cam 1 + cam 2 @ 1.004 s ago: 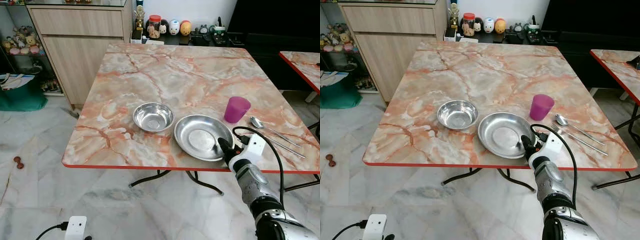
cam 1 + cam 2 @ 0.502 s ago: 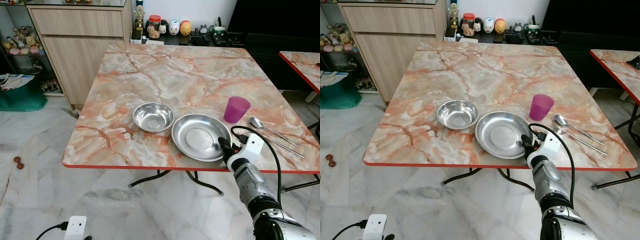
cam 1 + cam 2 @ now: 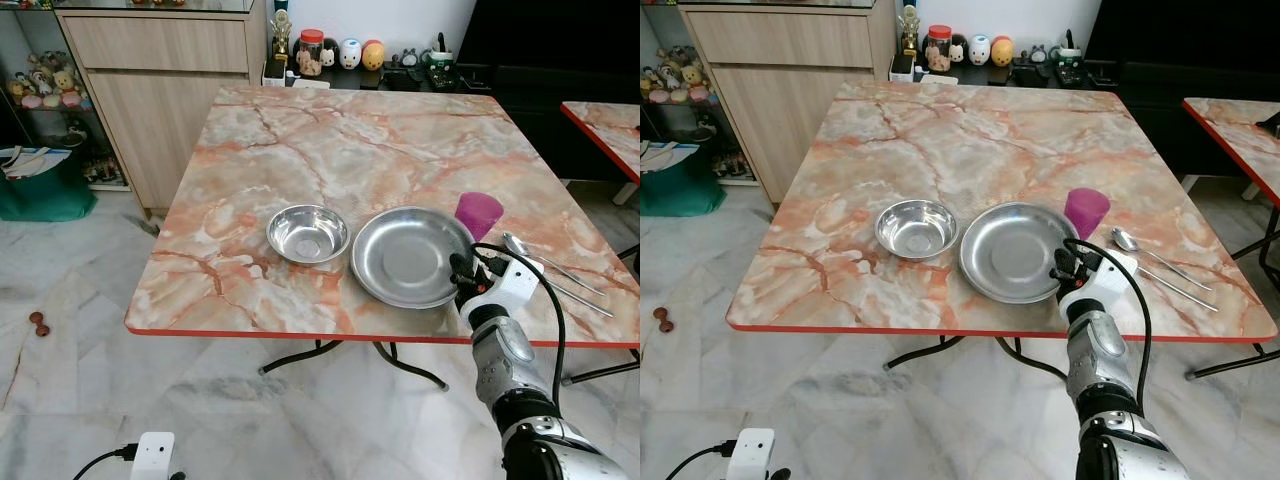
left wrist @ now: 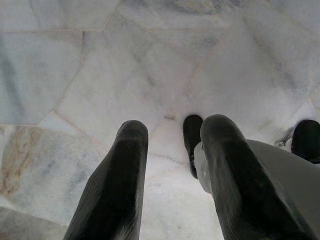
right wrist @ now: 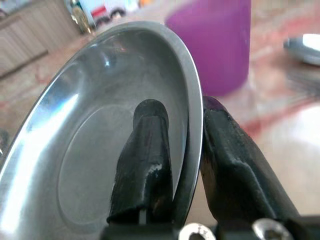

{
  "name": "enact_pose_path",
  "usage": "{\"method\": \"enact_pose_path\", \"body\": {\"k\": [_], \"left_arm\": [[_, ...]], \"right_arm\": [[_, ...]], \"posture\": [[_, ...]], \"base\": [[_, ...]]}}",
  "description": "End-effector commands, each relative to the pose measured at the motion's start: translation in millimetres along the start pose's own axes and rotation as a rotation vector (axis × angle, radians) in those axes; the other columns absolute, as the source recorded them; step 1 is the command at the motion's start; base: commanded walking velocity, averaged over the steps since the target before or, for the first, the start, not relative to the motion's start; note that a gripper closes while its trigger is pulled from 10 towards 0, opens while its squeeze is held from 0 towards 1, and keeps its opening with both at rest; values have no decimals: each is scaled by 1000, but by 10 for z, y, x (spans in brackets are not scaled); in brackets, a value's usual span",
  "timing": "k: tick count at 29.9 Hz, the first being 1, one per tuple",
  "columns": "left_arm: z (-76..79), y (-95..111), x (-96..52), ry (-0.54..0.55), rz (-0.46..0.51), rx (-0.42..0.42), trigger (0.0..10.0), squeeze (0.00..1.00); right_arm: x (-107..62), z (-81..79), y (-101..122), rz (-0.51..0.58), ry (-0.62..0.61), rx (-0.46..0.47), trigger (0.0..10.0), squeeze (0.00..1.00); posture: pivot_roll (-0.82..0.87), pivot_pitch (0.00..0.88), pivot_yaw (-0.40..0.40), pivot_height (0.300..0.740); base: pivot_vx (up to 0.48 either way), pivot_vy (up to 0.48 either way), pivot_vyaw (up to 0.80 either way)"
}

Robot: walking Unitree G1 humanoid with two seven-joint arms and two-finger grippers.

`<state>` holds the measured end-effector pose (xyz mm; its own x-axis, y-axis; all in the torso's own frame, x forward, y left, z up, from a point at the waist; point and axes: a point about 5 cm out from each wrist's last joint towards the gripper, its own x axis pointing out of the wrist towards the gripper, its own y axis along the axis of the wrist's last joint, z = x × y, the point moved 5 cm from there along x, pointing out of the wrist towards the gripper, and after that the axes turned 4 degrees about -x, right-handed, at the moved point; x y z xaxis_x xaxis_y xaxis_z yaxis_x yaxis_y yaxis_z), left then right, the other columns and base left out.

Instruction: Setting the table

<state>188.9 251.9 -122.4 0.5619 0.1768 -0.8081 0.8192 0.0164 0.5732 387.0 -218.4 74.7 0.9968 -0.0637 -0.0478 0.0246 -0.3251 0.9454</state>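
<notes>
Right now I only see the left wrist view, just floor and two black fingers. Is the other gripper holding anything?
Observer: Yes, the right gripper pinches the rim of the steel plate.
Operator: Is the plate flat?
Observer: No, its gripped side is tilted up off the marble table.
Operator: What's next to it?
Observer: A steel bowl on its left, a purple cup behind its right edge.
</notes>
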Motion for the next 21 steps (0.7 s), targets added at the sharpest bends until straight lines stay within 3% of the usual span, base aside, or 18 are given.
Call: {"method": "enact_pose_path", "body": {"k": [1, 9, 13, 17, 21], "left_arm": [[-27, -16, -6, 0, -3, -3, 10000, 0], [33, -14, -3, -4, 5, 0, 10000, 0], [-33, -63, -20, 7, -1, 4, 10000, 0], [-141, -108, -40, 21, -9, 3, 10000, 0], [-161, -121, -45, 24, -14, 9, 10000, 0]], "right_arm": [[58, -61, 242, 100, 15, -1, 10000, 0], [71, -225, 556, 256, 68, -4, 10000, 0], [26, -343, 727, 346, 124, 85, 10000, 0], [-33, -472, 753, 363, 183, 169, 10000, 0], [-86, -604, 639, 324, 247, 201, 10000, 0]], "posture": [[2, 0, -48, 740], [3, 0, -46, 740], [3, 0, -43, 740], [-2, 0, -40, 740], [-3, 0, -41, 740]], "base": [[0, 0, 0], [0, 0, 0], [0, 0, 0], [0, 0, 0], [0, 0, 0]]}}
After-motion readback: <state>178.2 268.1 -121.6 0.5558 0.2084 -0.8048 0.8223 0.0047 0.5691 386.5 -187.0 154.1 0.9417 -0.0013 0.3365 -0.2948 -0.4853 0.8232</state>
